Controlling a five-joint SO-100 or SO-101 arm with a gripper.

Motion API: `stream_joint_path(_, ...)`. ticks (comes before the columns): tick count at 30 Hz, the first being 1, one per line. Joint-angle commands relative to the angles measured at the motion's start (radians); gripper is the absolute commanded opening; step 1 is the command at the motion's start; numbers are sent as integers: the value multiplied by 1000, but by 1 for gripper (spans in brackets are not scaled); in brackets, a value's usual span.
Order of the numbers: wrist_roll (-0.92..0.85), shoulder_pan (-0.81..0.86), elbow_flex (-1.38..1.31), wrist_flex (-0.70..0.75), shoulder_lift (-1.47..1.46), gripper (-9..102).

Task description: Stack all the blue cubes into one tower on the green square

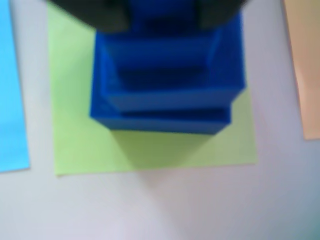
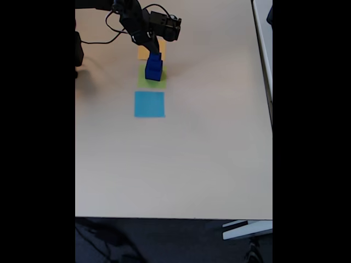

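A: Where is the arm?
B: In the fixed view it reaches in from the upper left, gripper [image 2: 156, 51] pointing down.
A: Jaw state?
B: Nearly shut, on a blue cube.

a pale beige table [image 2: 181, 164] stands over dark floor [image 2: 164, 241], evenly lit.

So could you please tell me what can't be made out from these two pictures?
- Gripper: in the fixed view it is too small to tell open from shut; in the wrist view all but the tips of its dark fingers is cut off by the top edge.
- Blue cubes: the wrist view is blurred, so how many are stacked is uncertain.
- Orange-yellow square: largely hidden behind the arm and the stack in the fixed view.
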Motion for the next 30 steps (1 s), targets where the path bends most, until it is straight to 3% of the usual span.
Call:
stream_joint_path(1,-9,3,-5,3,66,0)
stream_joint_path(13,-6,3,9,3,71,4)
stream_joint_path(21,-5,0,11,0,71,16)
stream_joint_path(30,0,-23,-58,2,61,17)
